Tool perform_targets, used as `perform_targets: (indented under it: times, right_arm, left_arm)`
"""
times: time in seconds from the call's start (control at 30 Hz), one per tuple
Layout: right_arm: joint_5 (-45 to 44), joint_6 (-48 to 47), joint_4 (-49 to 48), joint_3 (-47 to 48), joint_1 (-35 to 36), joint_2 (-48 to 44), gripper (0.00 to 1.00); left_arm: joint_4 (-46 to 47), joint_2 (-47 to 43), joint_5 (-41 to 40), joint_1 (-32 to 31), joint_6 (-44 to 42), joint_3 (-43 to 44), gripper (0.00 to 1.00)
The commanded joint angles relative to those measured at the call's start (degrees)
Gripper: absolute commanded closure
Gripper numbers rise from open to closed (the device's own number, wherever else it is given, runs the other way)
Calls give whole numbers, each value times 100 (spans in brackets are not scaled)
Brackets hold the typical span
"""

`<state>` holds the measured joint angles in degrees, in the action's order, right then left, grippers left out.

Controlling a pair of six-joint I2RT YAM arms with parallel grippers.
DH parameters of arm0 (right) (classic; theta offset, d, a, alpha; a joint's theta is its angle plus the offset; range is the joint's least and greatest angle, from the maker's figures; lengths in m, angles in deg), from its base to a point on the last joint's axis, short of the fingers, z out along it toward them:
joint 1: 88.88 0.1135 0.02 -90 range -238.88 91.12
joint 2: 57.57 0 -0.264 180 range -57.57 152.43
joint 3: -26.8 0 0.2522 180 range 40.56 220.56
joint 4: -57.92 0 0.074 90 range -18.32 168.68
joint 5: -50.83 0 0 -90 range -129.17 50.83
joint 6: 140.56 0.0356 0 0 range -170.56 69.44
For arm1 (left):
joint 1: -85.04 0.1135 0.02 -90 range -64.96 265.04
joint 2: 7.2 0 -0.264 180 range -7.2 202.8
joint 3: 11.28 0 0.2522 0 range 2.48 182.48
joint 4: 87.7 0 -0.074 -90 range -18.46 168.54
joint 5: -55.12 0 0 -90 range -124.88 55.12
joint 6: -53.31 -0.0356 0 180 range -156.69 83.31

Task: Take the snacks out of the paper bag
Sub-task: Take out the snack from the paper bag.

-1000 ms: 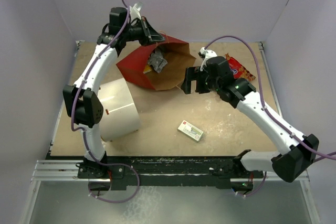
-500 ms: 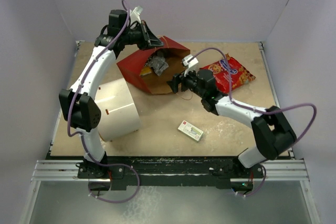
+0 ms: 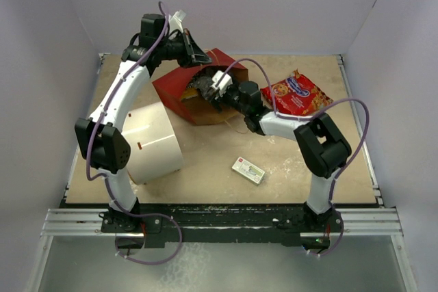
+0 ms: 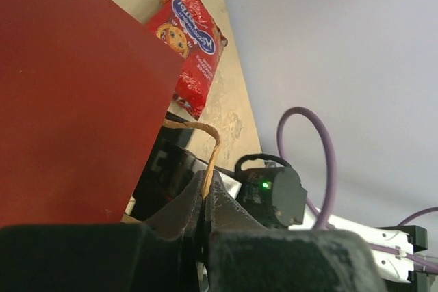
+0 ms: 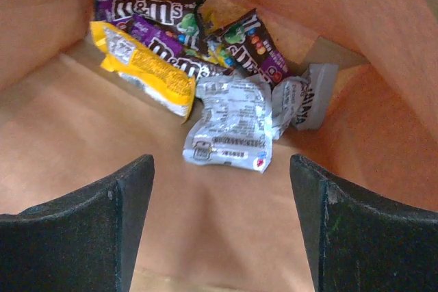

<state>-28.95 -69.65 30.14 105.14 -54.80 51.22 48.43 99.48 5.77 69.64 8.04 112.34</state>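
The paper bag (image 3: 171, 88) is laid on its side, its twisted handle (image 4: 213, 147) clamped in the left gripper (image 4: 205, 200). The red cookie bag (image 3: 295, 94) is seen outside it, to the right. The right gripper (image 5: 222, 189) is set inside the bag, jaws apart and empty. A silver packet (image 5: 231, 128), yellow pack (image 5: 147, 70) and brown packs (image 5: 157, 15) are bunched just beyond its fingertips.

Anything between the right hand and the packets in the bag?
Nothing: right wrist view shows only the paper bag's bare floor between the open right hand and the silver packet.
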Motion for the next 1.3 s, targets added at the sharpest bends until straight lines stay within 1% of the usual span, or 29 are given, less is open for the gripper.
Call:
perform_targets:
  times: [0.0,0.03,0.1,0.23,0.4,0.47,0.53,0.6,0.7,0.9,0.97,1.13,1.2,1.27]
  right_arm:
    - [-237,-612,-263,622,42,470,17]
    - [-400,-687,-321,680,75,575,13]
    - [-493,-895,-319,793,104,751,10]
    - [-449,-1218,-172,1092,157,1038,9]
    - [-465,-1161,-78,1548,276,1392,9]
    - [-721,-1200,-55,1754,366,1596,9]
    - [-1227,-1291,-48,1993,444,1843,9]
    - [-1545,-1349,97,2265,469,2063,10]
    - [-1495,-1400,222,2508,471,2252,16]
    - [-1499,-1422,519,2837,445,2547,22]
    - [-1653,-1323,500,2854,445,2553,28]
    - [-1602,-1253,513,2721,449,2366,46]
    - [-1591,-1228,589,2756,448,2302,55]
    - [-1533,-1154,742,2795,442,2205,69]
  left_arm:
    - [132,-400,19,20,161,-28,100]
    - [143,-395,17,39,177,-24,100]
    - [119,-376,25,111,185,45,100]
    - [35,-335,110,296,217,154,100]
    - [-63,-183,295,388,272,431,100]
    - [-57,-136,381,390,307,492,100]
    - [-121,-95,417,398,268,574,100]
    - [-229,-81,417,421,203,667,100]
    - [-267,-102,446,447,184,671,100]
    - [-289,-49,507,514,193,694,100]
    - [-284,-12,515,533,220,752,100]
    - [-360,68,505,594,246,862,100]
    - [-385,86,460,622,265,845,100]
    - [-371,112,460,634,309,845,100]
